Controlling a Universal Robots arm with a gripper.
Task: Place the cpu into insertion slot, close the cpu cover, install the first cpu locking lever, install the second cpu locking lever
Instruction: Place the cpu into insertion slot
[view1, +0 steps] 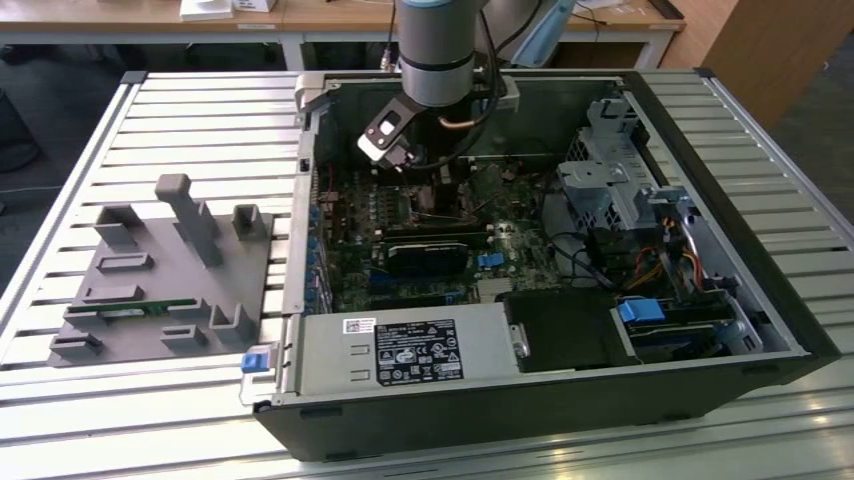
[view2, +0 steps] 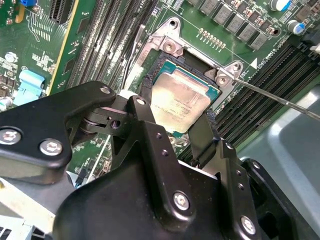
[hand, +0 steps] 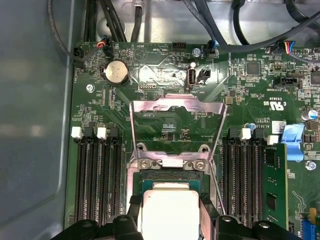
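Fingers (view2: 150, 135) pinch the cpu (view2: 181, 102) by two opposite edges, spread just chip-wide; it's in or right over the slot (hand: 170, 176), toward the far side of the board (hand: 250, 90); can't tell if it's fully seated; cover (hand: 175, 106) is flipped open beyond it. Chip's probably light and stiff, with a smooth matte metal lid, so maybe slippery; edges look like the spot to grip; underside contacts likely fragile; cover's a thin shiny metal frame.

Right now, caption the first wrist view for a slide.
Gripper straddles the cpu at the insertion slot, cpu cover open.
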